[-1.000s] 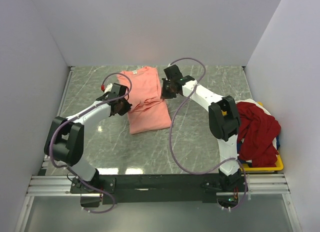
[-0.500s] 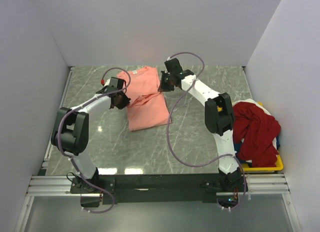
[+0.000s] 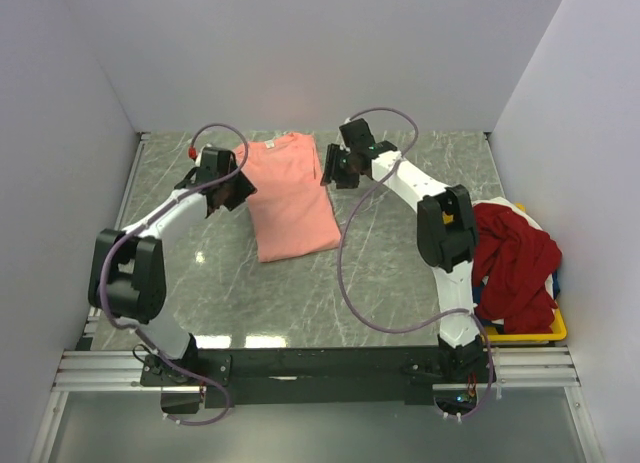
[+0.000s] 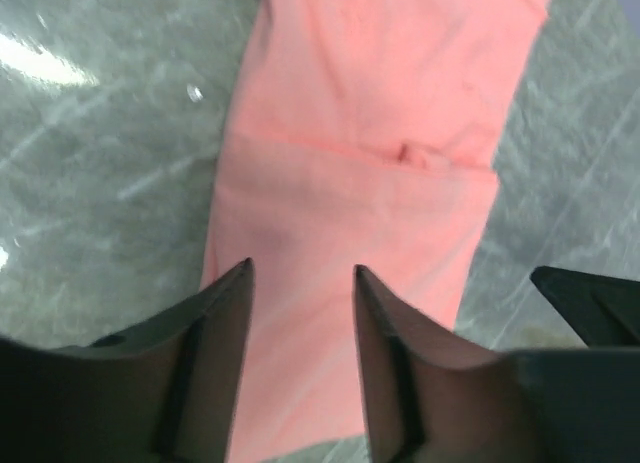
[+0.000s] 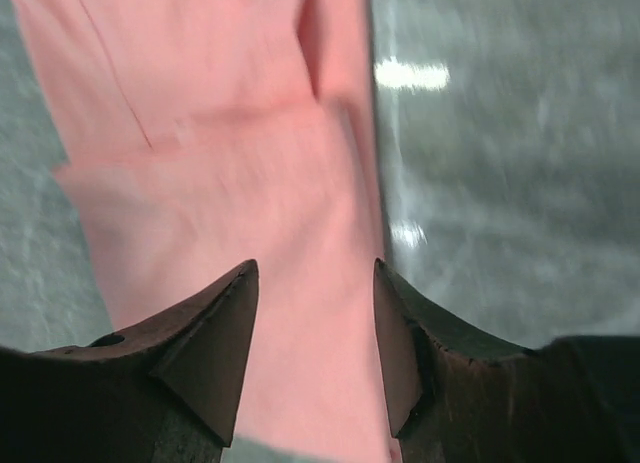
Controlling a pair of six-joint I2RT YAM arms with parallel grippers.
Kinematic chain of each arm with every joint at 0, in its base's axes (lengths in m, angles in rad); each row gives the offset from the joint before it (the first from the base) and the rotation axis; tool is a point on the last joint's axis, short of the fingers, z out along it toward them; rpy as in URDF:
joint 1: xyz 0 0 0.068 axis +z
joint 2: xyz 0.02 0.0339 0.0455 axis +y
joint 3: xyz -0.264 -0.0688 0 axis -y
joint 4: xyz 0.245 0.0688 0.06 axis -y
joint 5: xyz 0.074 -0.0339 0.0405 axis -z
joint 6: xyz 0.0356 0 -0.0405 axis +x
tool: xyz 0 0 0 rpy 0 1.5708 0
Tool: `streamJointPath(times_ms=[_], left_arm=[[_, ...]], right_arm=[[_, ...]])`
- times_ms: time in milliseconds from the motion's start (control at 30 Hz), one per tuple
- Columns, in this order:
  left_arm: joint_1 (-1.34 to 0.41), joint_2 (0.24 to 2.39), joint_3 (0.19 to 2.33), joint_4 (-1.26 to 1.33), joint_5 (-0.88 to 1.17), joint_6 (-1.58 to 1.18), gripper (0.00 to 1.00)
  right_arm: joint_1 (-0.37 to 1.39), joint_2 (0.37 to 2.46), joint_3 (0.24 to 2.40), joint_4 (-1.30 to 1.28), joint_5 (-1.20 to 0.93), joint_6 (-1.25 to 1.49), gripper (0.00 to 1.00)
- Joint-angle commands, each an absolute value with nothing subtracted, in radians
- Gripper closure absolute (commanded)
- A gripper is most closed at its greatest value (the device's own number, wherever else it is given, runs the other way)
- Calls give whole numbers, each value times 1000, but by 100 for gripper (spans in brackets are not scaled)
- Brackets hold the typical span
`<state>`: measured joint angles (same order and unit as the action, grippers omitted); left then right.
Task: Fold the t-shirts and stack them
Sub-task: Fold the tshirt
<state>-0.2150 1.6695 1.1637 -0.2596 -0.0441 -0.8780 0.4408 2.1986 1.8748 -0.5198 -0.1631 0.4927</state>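
Judged step in hand: halving the folded strip across its length.

Found left gripper (image 3: pixel 228 186) at the left edge of the salmon-pink t-shirt (image 3: pixel 292 198), jaws parted and holding nothing. Saw cloth under the gap in the left wrist view, not pinched. Found right gripper (image 3: pixel 336 170) just beside the strip's right edge, near its far end, jaws likewise released and empty. Right wrist view blurred.

Recommended for a clean fold:
- closing on every layer at matching points on either edge of one end
- lifting level and together
- carrying that end straight along the strip onto the other end
- squaring the edges before letting go

Flagged a likely fault: turned-in sides slipping out under a top-layer-only grip.

Located the pink shirt flat on the table (image 3: pixel 400 273), left of centre and toward the far wall, already narrowed to a long strip. Read the long axis as running far to near, with the near end drifting slightly right. Took the far end for the neck, without certainty.

Noted deep red t-shirt (image 3: pixel 515 263) heaped over the yellow bin (image 3: pixel 530 333) at the right edge, well apart from both grippers, not yet folded.
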Motion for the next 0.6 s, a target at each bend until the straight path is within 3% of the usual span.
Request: streamJointPath(times_ms=[0, 33, 100, 167, 333, 467, 567], left_arm=[[-253, 1569, 1070, -198, 4, -907, 53], [-262, 1553, 1049, -192, 8, -914, 56], [-293, 1537, 996, -181, 3, -939, 72], [-323, 1506, 957, -167, 3, -951, 79], [-342, 1386, 795, -140, -37, -983, 74], [-342, 1309, 686, -135, -57, -1011, 63], [-344, 1278, 634, -106, -41, -1025, 61]], right_arm=[[466, 2036, 1763, -469, -137, 488, 44], [475, 2014, 1694, -462, -135, 492, 44], [497, 1951, 1610, -416, -135, 503, 45], [512, 1887, 1488, -381, -109, 514, 46], [528, 1763, 1251, -318, -32, 526, 45], [531, 1724, 1158, -272, -54, 534, 45], [540, 1715, 1109, -227, -74, 541, 46]])
